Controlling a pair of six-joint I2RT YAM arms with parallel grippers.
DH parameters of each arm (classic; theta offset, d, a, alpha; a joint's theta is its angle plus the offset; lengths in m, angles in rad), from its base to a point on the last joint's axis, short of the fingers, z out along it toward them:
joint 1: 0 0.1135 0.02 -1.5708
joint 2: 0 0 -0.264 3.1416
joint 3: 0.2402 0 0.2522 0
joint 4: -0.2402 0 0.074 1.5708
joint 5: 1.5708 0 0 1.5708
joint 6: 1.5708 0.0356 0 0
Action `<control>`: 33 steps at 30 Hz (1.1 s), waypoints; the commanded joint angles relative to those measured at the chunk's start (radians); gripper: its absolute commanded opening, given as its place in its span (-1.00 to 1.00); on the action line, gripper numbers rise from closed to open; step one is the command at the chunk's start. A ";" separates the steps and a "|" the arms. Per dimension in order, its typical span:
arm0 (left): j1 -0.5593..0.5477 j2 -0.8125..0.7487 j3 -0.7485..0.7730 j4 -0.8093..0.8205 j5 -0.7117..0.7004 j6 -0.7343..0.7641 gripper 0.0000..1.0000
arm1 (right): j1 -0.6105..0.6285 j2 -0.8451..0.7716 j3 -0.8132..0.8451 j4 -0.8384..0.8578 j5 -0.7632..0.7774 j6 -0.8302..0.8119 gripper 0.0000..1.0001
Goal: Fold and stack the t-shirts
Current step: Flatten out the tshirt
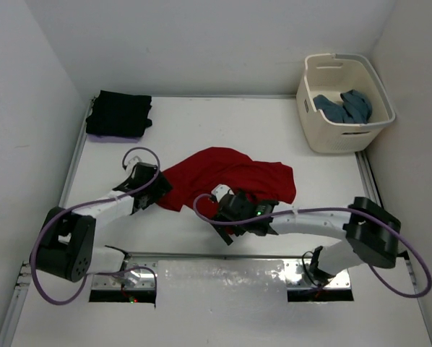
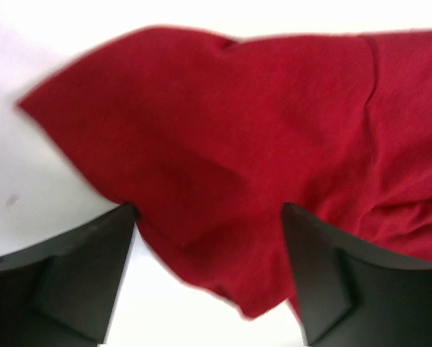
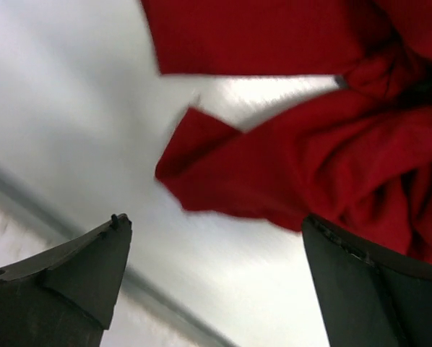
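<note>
Red t-shirt (image 1: 230, 173) lies crumpled in the middle of your table (image 1: 201, 123), not folded yet. Your left gripper (image 2: 209, 210) is spread wide over its left corner, and your right gripper (image 3: 216, 220) is spread wide by its near edge, holding nothing.

The left arm (image 1: 111, 206) and right arm (image 1: 310, 223) share one build: white tubular links between bulky matte-black joint housings. A purple cable (image 1: 324, 210) trails each in loose loops. Their bases are bolted to bare metal plates (image 1: 122, 285). Up close, the fingers (image 2: 64, 282) are black, wedge-shaped blocks with flat inner faces.
</note>
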 commanded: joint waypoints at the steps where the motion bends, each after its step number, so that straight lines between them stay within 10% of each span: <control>1: -0.006 0.096 -0.012 0.081 0.016 -0.019 0.52 | 0.007 0.073 0.042 0.099 0.130 0.076 0.90; 6: -0.006 0.157 0.003 0.086 0.043 0.009 -1.00 | 0.007 0.158 0.035 0.134 0.213 0.191 0.58; 12: -0.006 0.064 0.038 0.030 -0.006 0.040 -1.00 | 0.007 0.078 -0.027 0.118 0.349 0.254 -1.00; 23: -0.001 -0.159 0.360 -0.075 -0.311 0.087 -1.00 | -0.330 -0.422 -0.024 -0.148 0.423 0.081 -1.00; 33: 0.089 -0.149 0.796 -0.119 -0.408 0.199 -1.00 | -0.720 -0.378 0.392 -0.079 0.388 -0.209 -1.00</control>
